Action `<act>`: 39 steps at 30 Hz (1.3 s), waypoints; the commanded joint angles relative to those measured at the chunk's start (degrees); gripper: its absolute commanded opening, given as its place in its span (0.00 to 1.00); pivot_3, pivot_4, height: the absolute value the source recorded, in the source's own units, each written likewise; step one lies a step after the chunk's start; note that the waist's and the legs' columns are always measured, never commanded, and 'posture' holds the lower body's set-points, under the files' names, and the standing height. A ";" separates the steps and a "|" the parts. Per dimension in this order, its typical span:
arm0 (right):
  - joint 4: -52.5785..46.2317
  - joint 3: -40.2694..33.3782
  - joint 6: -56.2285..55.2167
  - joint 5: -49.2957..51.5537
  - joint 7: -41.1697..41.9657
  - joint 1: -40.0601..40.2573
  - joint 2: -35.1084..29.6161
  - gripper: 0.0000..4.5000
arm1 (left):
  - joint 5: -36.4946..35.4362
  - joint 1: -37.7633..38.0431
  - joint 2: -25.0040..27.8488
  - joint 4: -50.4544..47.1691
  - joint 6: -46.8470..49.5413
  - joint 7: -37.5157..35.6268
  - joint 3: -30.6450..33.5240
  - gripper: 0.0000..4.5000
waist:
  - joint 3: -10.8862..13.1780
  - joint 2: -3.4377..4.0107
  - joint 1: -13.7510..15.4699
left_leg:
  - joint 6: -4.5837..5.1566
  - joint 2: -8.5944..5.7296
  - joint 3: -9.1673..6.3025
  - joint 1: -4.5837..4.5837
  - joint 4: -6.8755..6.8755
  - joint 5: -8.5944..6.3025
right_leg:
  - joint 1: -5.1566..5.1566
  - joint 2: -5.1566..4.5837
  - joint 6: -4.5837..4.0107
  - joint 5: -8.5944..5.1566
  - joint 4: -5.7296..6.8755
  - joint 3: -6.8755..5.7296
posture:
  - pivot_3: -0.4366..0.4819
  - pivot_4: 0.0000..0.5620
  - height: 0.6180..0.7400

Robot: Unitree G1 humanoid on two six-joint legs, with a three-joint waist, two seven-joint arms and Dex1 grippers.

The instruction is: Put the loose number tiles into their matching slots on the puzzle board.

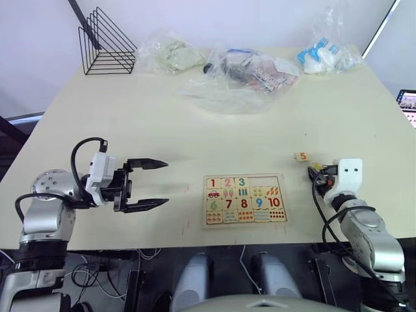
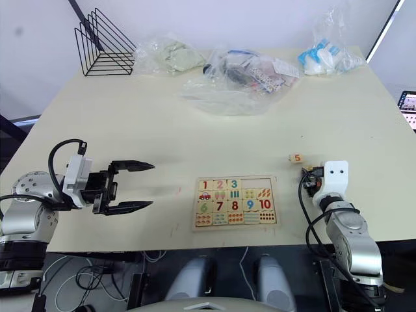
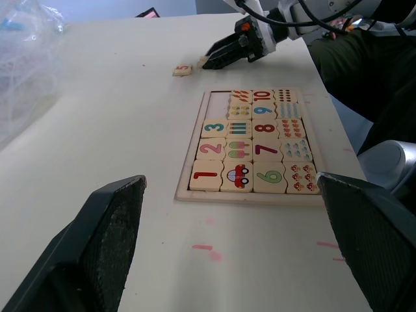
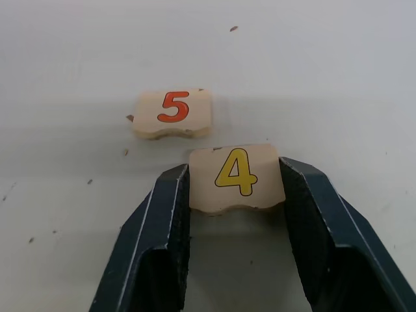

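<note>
The puzzle board [image 1: 244,225] lies near the table's front edge, between my two arms. Tiles 1, 2 and 3 sit in its far row, and the two slots [image 1: 267,181] at that row's right end are bare. The yellow 4 tile [image 4: 237,177] rests on the table to the right of the board, with my right gripper [image 4: 234,170] shut on its two sides. The red 5 tile [image 1: 301,156] lies loose just beyond it. My left gripper [image 1: 166,182] hovers wide open to the left of the board and holds nothing.
A black wire rack [image 1: 107,42] stands at the far left corner. Several clear plastic bags [image 1: 240,75] with contents lie along the far edge of the table. A screen [image 1: 408,101] shows past the right edge.
</note>
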 commanded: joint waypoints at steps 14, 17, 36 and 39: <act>-21.76 4.21 9.23 3.50 -0.70 14.24 2.57 0.32 | -1.64 -0.49 1.25 -0.57 -0.62 -2.05 -0.36 1.00 | 0.00 0.01 0.04 | 0.00 0.04 -0.13 -0.11 0.01 0.00 | -0.06 0.04 -0.01 -0.01 0.00 -0.05 | 0.48 0.27 1.00; -23.33 6.36 9.66 3.21 -1.53 17.17 4.03 0.32 | -1.69 -0.98 1.28 -0.33 -0.70 -2.05 -1.04 1.00 | -0.01 -0.01 0.04 | 0.00 0.04 -0.13 -0.11 0.00 0.00 | -0.07 0.04 -0.01 -0.02 -0.01 -0.05 | 0.48 0.27 1.00; -21.91 -2.79 -7.10 7.46 12.26 17.74 -2.87 0.97 | -2.32 0.08 1.67 -0.29 -1.22 -2.05 -1.16 1.00 | -0.02 -0.03 0.04 | 0.00 0.04 -0.12 -0.13 0.02 0.00 | -0.07 0.07 -0.01 -0.02 -0.02 -0.06 | 0.48 0.27 1.00; -19.91 -2.50 -9.24 7.88 17.65 17.05 -7.20 0.97 | -2.35 0.32 1.50 -0.50 -1.17 -2.05 -1.13 1.00 | -0.03 -0.06 0.05 | 0.00 0.04 -0.11 -0.14 0.03 0.00 | -0.06 0.06 0.00 -0.02 -0.03 -0.07 | 0.48 0.27 1.00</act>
